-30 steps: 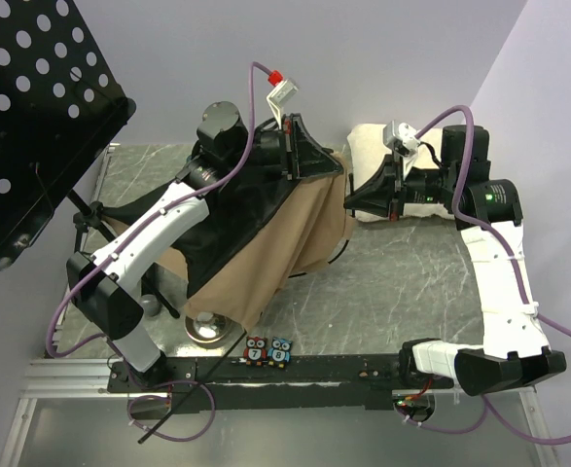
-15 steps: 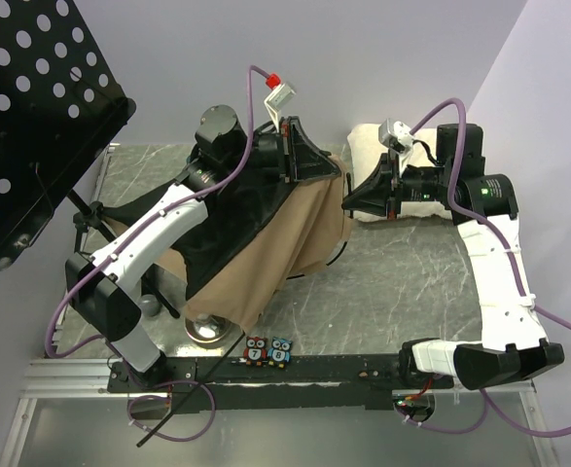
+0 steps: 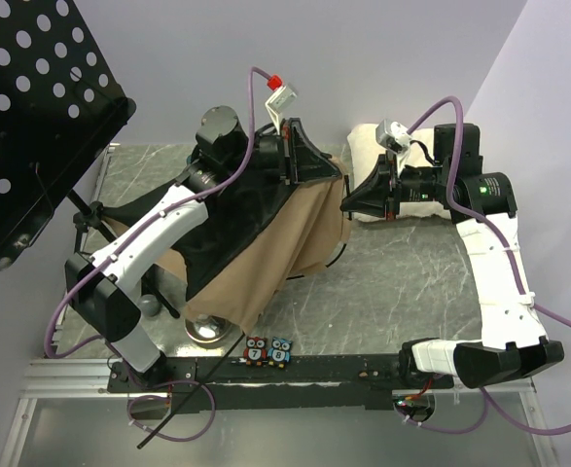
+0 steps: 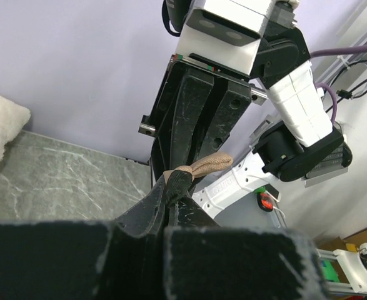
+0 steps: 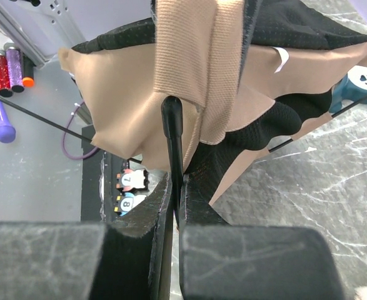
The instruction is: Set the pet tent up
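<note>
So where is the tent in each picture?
Top external: the tent lies left of the middle, tan and black, under the left arm.
Left wrist: only a small pinched bit of it shows, in the middle, held by the left gripper.
Right wrist: it fills the top half.
Shared landmark: the gray marble table.

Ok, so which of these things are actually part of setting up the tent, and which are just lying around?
For the job: pet tent; tent pole, pinched in the right gripper; left gripper, clamped on the tent's fabric.

Lying about: white cushion; metal bowl; blue bowl stand; owl tokens; glitter tubes.
</note>
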Action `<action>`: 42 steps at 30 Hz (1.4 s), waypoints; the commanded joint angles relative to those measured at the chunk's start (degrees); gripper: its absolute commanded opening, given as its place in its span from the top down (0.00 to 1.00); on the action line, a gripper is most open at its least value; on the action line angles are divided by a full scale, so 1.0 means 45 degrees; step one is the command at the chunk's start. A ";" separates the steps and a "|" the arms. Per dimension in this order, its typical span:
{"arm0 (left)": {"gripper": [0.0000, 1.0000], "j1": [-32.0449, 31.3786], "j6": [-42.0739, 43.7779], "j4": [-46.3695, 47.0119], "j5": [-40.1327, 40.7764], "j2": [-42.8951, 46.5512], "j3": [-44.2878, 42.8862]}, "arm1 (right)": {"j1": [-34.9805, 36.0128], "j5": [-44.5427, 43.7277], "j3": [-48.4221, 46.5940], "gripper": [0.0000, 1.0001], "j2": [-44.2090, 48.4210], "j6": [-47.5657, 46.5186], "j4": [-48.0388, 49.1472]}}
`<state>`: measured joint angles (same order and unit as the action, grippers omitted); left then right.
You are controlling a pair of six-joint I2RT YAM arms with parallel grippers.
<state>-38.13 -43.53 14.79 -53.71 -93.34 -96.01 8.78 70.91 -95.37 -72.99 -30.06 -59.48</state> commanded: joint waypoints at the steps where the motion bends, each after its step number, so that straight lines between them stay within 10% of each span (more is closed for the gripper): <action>1: 0.99 -0.0159 0.0239 0.3199 0.0882 0.1602 -0.0794 | 0.0374 -0.0681 0.0218 1.00 -0.0401 0.0118 -0.2035; 42: 0.99 -0.1272 0.6859 -0.4710 0.0998 0.1211 -0.1634 | 0.0433 -0.1267 -0.0466 1.00 -0.0264 -0.0741 -0.3129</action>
<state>-42.30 -18.06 -7.40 -51.59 -91.31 -98.54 9.67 68.12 -96.60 -73.34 -33.12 -70.08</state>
